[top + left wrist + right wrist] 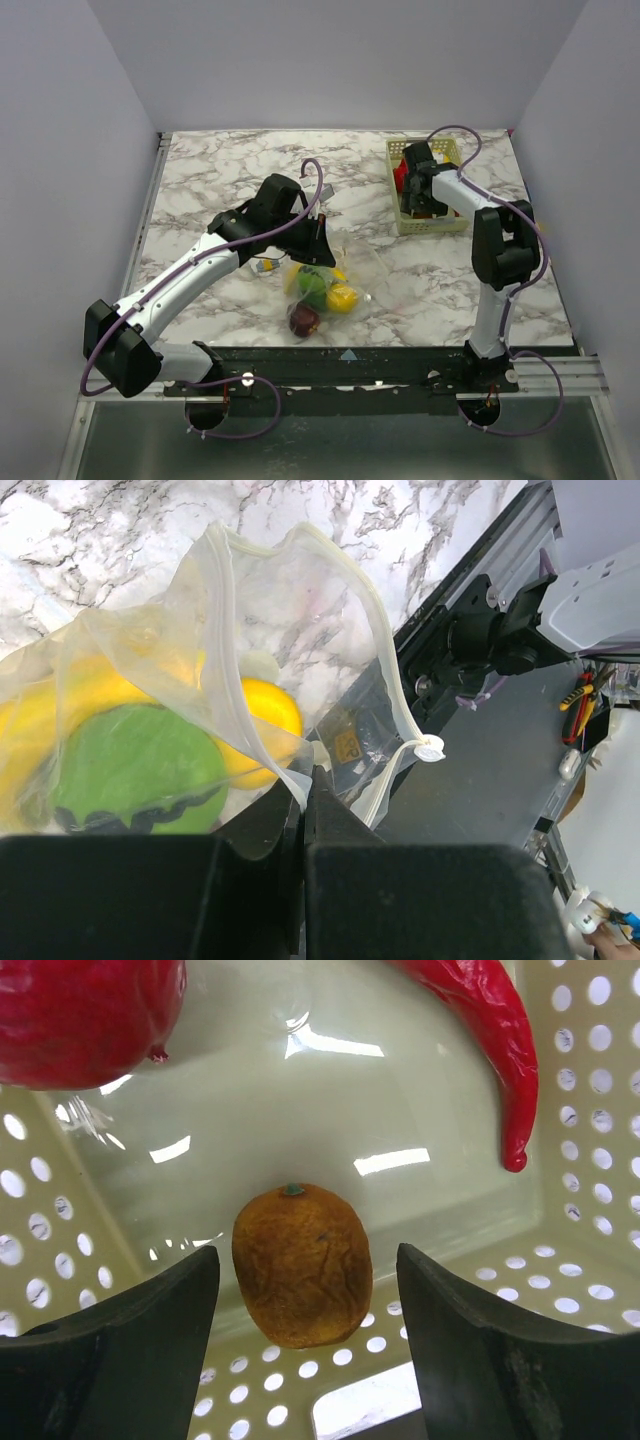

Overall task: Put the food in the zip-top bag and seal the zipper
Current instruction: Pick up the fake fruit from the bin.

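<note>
My left gripper (303, 780) is shut on the edge of the clear zip-top bag (290, 630), holding its mouth up near the table's front middle (318, 240). The zipper (390, 670) runs along the open mouth, with its white slider (430, 748) at the end. Inside lie a green fruit (130, 765), a yellow one (270, 705) and a dark maroon one (304, 320). My right gripper (308, 1290) stands open inside the pale green basket (590, 1210), its fingers on either side of a small orange fruit (300, 1265) without touching it. A red chili (480, 1030) and a round red fruit (85, 1015) lie further in.
The basket (395, 190) stands at the table's back right. The table's front edge with its black rail (350, 352) runs just below the bag. Grey walls enclose the table on three sides.
</note>
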`<action>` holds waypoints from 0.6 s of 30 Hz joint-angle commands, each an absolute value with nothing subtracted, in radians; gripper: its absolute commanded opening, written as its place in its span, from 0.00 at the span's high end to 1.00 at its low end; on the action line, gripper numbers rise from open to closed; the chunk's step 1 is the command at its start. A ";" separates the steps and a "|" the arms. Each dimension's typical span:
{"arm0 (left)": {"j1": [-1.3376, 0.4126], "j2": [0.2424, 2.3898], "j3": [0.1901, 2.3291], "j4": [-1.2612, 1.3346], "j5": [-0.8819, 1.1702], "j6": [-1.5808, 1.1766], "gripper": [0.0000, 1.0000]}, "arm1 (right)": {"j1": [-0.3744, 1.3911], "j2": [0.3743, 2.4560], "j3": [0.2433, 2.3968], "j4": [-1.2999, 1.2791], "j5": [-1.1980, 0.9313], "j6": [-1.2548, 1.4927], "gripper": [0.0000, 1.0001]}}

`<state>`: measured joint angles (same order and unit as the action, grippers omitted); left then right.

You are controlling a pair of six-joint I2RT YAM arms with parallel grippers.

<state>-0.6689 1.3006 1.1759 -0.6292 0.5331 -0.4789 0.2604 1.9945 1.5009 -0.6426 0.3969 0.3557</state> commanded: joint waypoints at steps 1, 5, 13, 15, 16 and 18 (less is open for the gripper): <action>-0.667 1.282 1.173 -0.611 0.566 -0.471 1.00 | 0.254 2.028 1.512 -0.628 0.387 0.339 0.29; -0.667 1.281 1.172 -0.609 0.567 -0.471 1.00 | 0.255 2.029 1.517 -0.629 0.385 0.337 0.35; -0.667 1.281 1.169 -0.606 0.569 -0.471 1.00 | 0.255 1.964 1.514 -0.615 0.379 0.337 0.52; -0.667 1.282 1.170 -0.606 0.570 -0.471 1.00 | 0.255 1.933 1.498 -0.588 0.367 0.334 0.55; -0.667 1.283 1.170 -0.606 0.571 -0.471 1.00 | 0.254 1.919 1.489 -0.574 0.366 0.336 0.57; -0.667 1.284 1.170 -0.604 0.572 -0.472 1.00 | 0.255 1.884 1.467 -0.542 0.359 0.339 0.62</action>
<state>-0.6689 1.3006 1.1755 -0.6292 0.5362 -0.4786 0.2596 1.9820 1.4937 -0.6163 0.3832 0.3389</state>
